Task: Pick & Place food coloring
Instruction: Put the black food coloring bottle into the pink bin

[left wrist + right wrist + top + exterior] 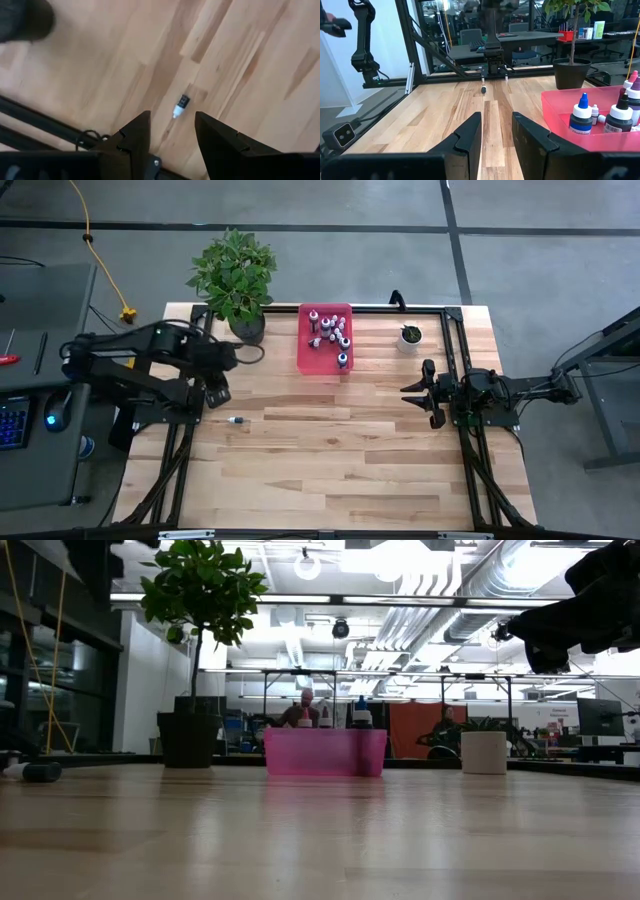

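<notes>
Left gripper (214,392) open high above a lone bottle (237,421), left of the pink bin (306,358); right gripper (424,393) open, empty, right of it

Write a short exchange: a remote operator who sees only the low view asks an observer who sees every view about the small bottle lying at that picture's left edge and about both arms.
Operator: Is a gripper near that lying bottle?
Observer: Not close. The left gripper hangs high above the bottle, open, not touching it.
Operator: And the other arm?
Observer: The right gripper waits over the table's right side, open and empty, apart from the pink tray.
</notes>
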